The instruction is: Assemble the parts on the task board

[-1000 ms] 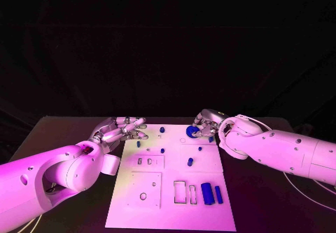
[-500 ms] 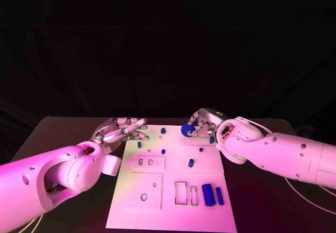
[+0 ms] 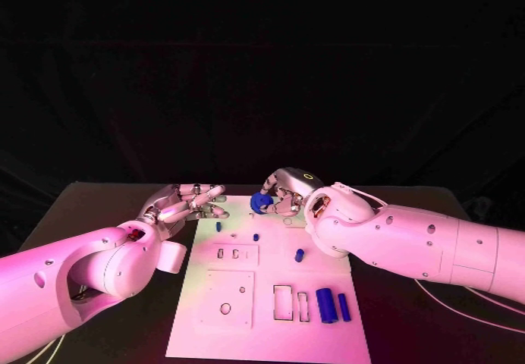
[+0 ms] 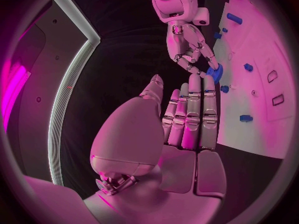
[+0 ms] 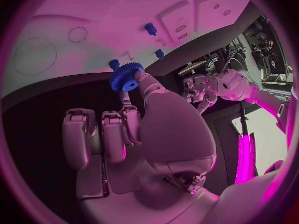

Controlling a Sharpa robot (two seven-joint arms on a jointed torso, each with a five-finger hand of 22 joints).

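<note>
A blue gear (image 3: 260, 202) is pinched in the right hand's (image 3: 287, 193) fingers above the task board's (image 3: 328, 345) far edge; the left hand (image 3: 188, 203), fingers apart and empty, is held just left of it.

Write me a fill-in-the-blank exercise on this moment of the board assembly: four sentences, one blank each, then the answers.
1. The blue gear is held by the robot's ____ hand.
2. The left hand holds ____.
3. The two long blue parts lie on the task board near the edge closest to the ____.
4. The table under the board is ____ in colour.

Missing words: right; nothing; robot; black
</note>
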